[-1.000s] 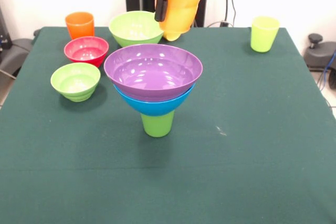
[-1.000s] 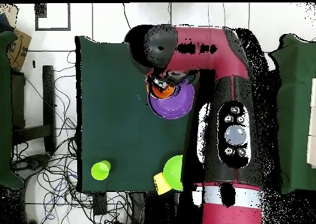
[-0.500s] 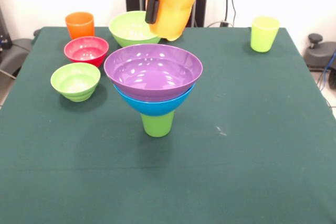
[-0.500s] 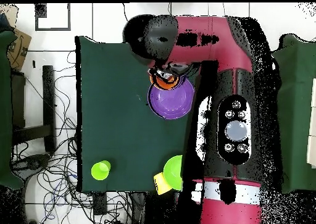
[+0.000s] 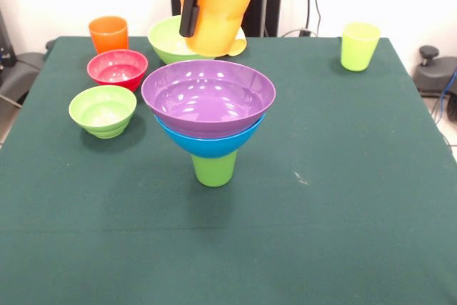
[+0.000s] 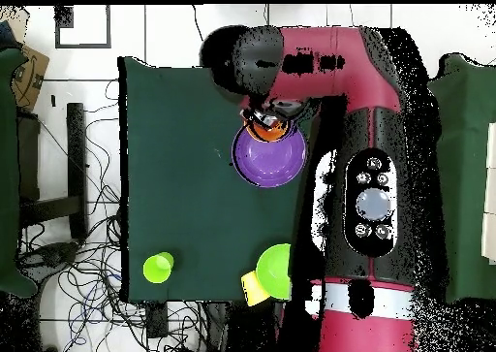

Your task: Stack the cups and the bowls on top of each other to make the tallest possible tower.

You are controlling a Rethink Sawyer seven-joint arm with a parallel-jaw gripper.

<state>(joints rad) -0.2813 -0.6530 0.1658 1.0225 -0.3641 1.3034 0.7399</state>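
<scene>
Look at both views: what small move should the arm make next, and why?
Probably bring the orange-yellow cup back, away from the front camera, over the middle of the purple bowl before lowering. The end effector holds it raised, above the bowl's near rim, on the front camera's side. The purple bowl tops the tower and is empty.

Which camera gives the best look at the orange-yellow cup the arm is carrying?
The front view. There the orange-yellow cup shows its whole side, tilted, held high above the purple bowl's near edge with a black finger on its wall. The overhead view shows only an orange sliver at the bowl's edge, under the arm.
</scene>
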